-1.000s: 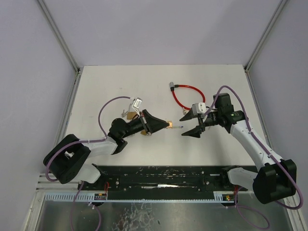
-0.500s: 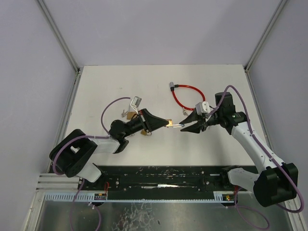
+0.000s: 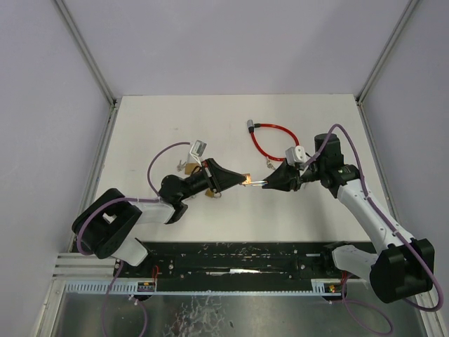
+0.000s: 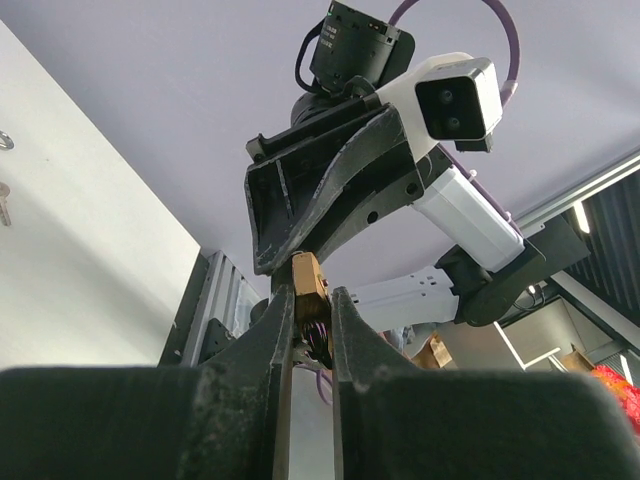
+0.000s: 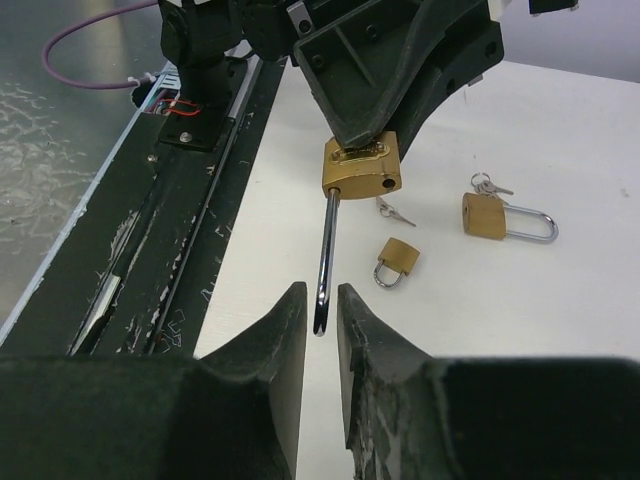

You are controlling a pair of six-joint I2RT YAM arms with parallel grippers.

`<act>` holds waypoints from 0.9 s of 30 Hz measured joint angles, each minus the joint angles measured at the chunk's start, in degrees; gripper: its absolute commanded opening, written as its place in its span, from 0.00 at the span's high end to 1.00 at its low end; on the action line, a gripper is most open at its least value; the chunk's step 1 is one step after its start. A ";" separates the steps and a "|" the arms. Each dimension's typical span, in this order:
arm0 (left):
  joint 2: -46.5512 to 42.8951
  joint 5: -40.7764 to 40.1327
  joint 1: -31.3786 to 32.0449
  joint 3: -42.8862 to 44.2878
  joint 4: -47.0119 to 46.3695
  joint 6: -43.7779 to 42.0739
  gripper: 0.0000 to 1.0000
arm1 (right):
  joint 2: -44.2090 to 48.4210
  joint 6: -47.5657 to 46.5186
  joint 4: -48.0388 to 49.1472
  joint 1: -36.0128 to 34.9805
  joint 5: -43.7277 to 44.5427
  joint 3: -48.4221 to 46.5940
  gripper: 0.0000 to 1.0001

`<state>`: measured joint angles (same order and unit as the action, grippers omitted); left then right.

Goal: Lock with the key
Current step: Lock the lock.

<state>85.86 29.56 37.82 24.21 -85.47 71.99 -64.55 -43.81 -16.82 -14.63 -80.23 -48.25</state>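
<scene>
So, standing by the rig at that point: the left hand (image 4: 312, 300) was clamped tight on the brass padlock (image 5: 362, 168). It held the lock up, apparently clear of the worktop (image 3: 161, 126), roughly in the middle between the two arms. The silver shackle (image 5: 326, 245) stuck straight out of the body toward the right, and that was the bit that mattered. Its long axis ran pretty much left to right along the line between the two hands, free end pointing into the right hand (image 5: 320, 300).

That hand was the only one near the tip. Its fingers (image 5: 270, 360) sat either side of the tip, nearly together. From its own wrist view I could make out a sliver of gap on both sides, so I wouldn't call it a grip. It had hold of nothing, as far as I could see.

My guess is the next bit depended on that hand being lined up with the rod's axis, since a small sideways miss would just knock it.

The keys (image 5: 392, 211) lay on the worktop off to the left by the left arm, next to a small spare padlock (image 5: 400, 258) and a larger spare padlock (image 5: 485, 216). So no key was near the held lock. A red cable (image 3: 273, 126) lay farther back, well apart.
</scene>
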 measured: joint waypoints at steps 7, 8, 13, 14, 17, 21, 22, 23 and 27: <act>0.00 0.04 0.07 0.00 -0.26 0.39 1.00 | 0.02 2.43 2.19 -0.35 0.22 0.59 1.00; 0.00 0.04 0.07 0.00 -0.33 0.44 0.99 | 0.07 2.67 2.34 -0.37 0.26 0.59 1.00; 0.00 -0.04 0.07 -0.02 -0.42 0.39 0.58 | 0.46 4.31 2.32 -0.37 0.72 0.48 1.00; -0.07 -0.22 0.04 -0.13 -0.33 0.31 0.49 | 0.55 4.72 2.19 -0.37 0.79 0.35 1.00; -1.81 -1.51 -0.59 -1.62 0.85 -1.18 0.28 | 0.66 6.03 1.66 -0.28 1.05 -0.33 1.00; -9.57 -4.59 -2.16 -5.22 7.65 -6.47 0.21 | 1.03 7.72 1.18 -0.20 1.01 -0.74 1.00; -12.70 -5.62 -2.38 -5.81 11.21 -8.79 0.21 | 1.09 7.98 0.96 -0.20 1.03 -0.74 1.00; -15.47 -6.56 -2.54 -6.10 14.34 -10.97 0.20 | 1.11 8.35 0.92 -0.20 1.03 -0.74 1.00; -26.21 -9.38 -2.62 -6.47 25.27 -20.65 0.20 | 1.09 10.43 0.92 -0.09 1.01 -0.74 1.00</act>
<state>59.66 20.18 35.20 17.74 -60.20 51.33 -63.46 -33.39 -15.90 -14.72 -79.22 -48.99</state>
